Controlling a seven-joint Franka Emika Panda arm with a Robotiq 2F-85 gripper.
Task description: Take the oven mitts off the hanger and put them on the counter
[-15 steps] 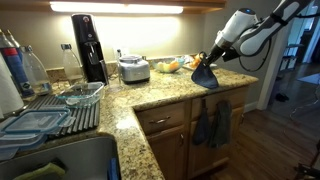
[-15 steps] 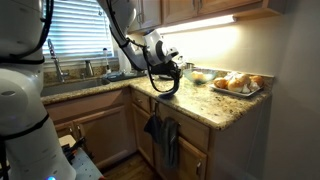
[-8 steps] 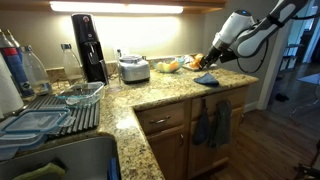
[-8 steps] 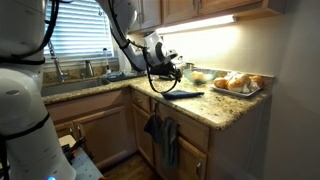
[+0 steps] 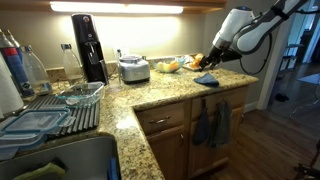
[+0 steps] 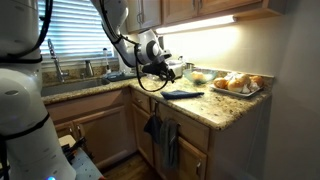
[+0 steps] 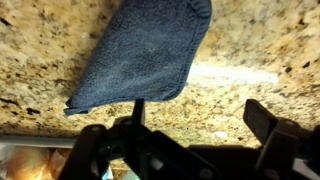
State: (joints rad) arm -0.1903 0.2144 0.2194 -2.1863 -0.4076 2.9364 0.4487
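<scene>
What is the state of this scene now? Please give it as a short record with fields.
counter: speckled granite
gripper: open, empty, above the counter
laid mitt: blue, flat on the counter, apart from the gripper
hanging mitts: on the cabinet front, below the counter edge
task: partly done

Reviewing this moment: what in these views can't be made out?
1. How many hanging oven mitts are on the cabinet front: in both exterior views two things hang side by side, too small and shaded to tell if both are mitts.
2. The hanger: hidden behind those mitts.
3. The laid-down mitt on the counter: the wrist view's top edge cuts off its far end.
</scene>
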